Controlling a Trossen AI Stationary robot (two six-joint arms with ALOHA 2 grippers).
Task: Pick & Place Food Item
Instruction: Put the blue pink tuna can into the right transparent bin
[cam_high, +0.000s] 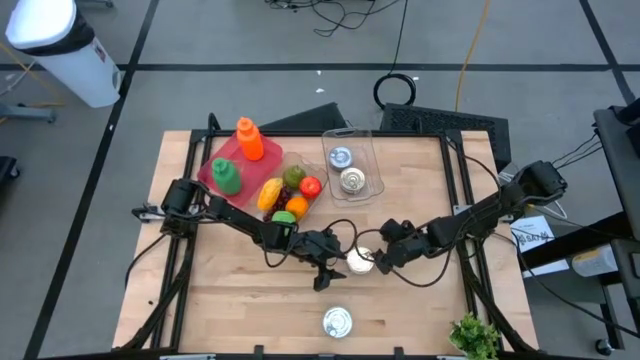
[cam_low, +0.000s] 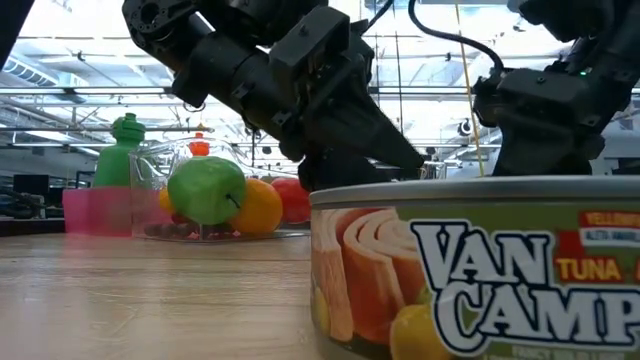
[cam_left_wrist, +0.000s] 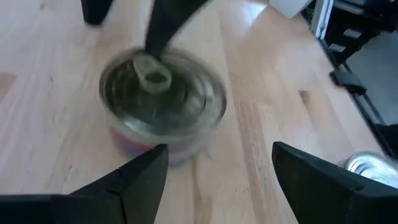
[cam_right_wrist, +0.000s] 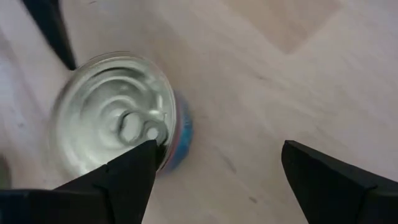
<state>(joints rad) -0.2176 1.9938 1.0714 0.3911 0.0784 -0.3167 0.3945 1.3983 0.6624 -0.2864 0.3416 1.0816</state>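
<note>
Nearest, at six o'clock, a spare tuna can (cam_low: 480, 270) reads "VAN CAMP" and "TUNA". Mid-table, the target can (cam_high: 360, 261) sits between the left gripper (cam_high: 335, 266) at nine and the right gripper (cam_high: 385, 259) at three, both spread and empty; crowding risks collision or knocking it.

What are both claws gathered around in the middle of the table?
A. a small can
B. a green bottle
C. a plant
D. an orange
A: from above, the left claw and right claw sit on either side of a can, and each wrist camera shows its pull-tab lid ahead of the left finger.
</note>
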